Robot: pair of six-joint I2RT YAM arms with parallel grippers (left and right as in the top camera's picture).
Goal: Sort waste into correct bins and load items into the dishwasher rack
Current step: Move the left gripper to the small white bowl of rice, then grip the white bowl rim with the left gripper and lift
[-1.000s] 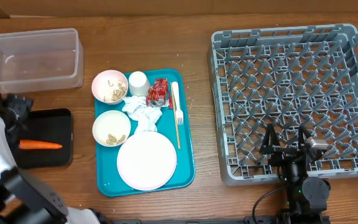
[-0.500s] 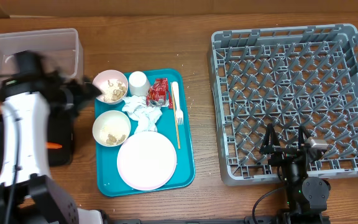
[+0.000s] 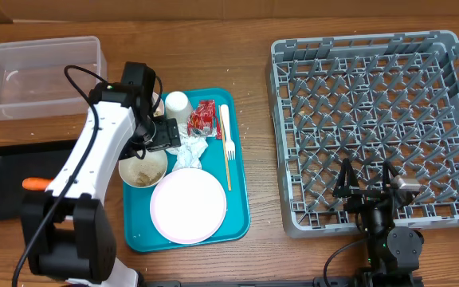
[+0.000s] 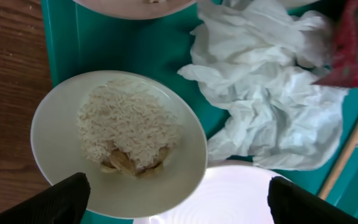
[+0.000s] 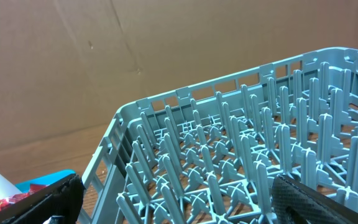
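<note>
My left gripper (image 3: 166,135) (image 4: 179,205) hangs open over the teal tray (image 3: 237,209), above the edge of a pale bowl (image 4: 117,146) of rice scraps (image 4: 126,134) near the pink plate (image 3: 188,206). Nothing is between its fingers. A crumpled white napkin (image 4: 272,106) lies just to the right, with the red wrapper (image 3: 203,118), white cup (image 3: 178,104) and cream fork (image 3: 227,143) beyond. The second bowl is mostly hidden under my arm. An orange carrot (image 3: 37,183) lies in the black tray (image 3: 2,171). My right gripper (image 3: 366,185) (image 5: 173,199) stands open at the grey-blue rack's (image 3: 381,119) near edge.
The clear tub (image 3: 38,76) sits at the back left, behind the black tray. My left arm stretches from the front left across the tray's left side. Bare wooden table lies between the teal tray and the rack.
My left arm has swung right from the black tray to above the teal tray, leaving the carrot behind in the black tray. The right arm has not moved.
</note>
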